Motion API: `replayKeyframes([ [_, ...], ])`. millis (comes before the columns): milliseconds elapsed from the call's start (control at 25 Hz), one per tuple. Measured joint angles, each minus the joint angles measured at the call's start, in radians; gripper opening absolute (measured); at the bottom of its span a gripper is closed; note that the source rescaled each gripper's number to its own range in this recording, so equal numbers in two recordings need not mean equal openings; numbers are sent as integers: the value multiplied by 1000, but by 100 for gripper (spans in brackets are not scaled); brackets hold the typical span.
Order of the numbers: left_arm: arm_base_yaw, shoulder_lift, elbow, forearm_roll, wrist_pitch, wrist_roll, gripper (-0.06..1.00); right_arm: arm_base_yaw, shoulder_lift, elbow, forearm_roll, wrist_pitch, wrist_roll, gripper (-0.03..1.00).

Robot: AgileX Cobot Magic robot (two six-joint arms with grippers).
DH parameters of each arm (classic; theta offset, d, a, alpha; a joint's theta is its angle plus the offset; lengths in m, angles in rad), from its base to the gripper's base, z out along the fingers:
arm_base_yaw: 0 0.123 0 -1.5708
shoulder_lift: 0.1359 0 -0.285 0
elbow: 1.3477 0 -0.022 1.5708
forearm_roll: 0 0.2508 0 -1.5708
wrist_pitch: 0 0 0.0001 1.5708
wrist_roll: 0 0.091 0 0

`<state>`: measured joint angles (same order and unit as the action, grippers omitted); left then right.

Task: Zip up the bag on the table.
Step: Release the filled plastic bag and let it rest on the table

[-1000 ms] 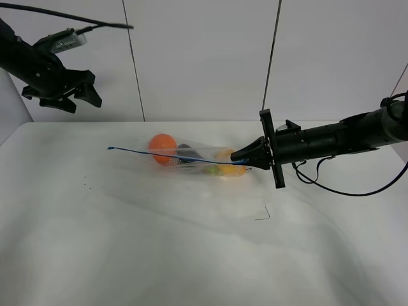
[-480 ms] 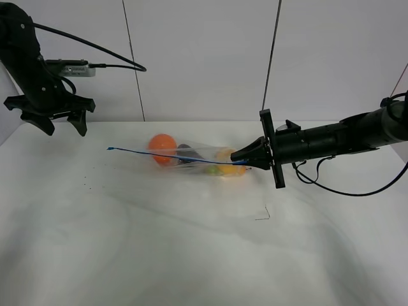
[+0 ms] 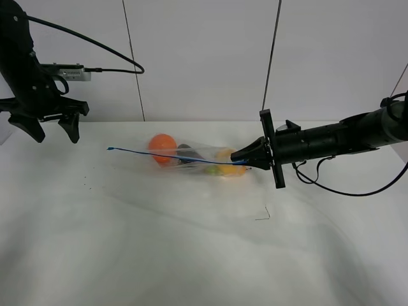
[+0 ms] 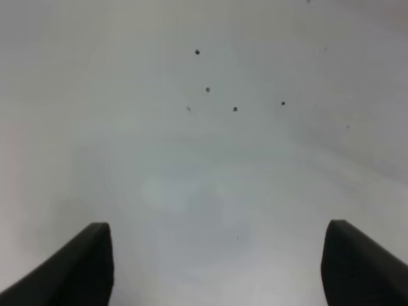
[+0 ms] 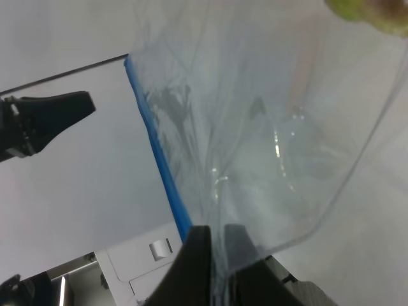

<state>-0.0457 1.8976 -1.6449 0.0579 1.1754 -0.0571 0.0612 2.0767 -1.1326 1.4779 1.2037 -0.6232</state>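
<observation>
The clear crinkly bag (image 3: pixel 191 158) lies on the white table (image 3: pixel 191 242) with orange, dark and yellow produce inside. Its thin blue seal strip (image 3: pixel 166 154) runs from the left end to my right gripper (image 3: pixel 244 160), which is shut on the bag's right end. In the right wrist view the fingers (image 5: pixel 204 255) pinch the bag (image 5: pixel 255 127) right beside the blue strip (image 5: pixel 159 166). My left gripper (image 3: pixel 44 127) hangs open at the far left, well apart from the bag. The left wrist view shows its open fingertips (image 4: pixel 89 261) over bare table (image 4: pixel 210 159).
A small dark bent wire (image 3: pixel 263 215) lies on the table in front of the right gripper. Several tiny dark specks (image 3: pixel 85 185) mark the table at left. A white panelled wall (image 3: pixel 204 57) stands behind.
My left arm has swung left and down, from above the table's back left to the far left edge. The right gripper and the bag have stayed still.
</observation>
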Motion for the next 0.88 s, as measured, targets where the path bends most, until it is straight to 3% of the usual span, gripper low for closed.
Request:
replayKeyframes([
  [320, 0, -145, 133, -1, 0, 35, 100, 0, 0, 0, 0, 0, 0, 0],
  [880, 0, -777, 803, 1, 0, 44, 100, 0, 0, 0, 0, 0, 1, 0],
])
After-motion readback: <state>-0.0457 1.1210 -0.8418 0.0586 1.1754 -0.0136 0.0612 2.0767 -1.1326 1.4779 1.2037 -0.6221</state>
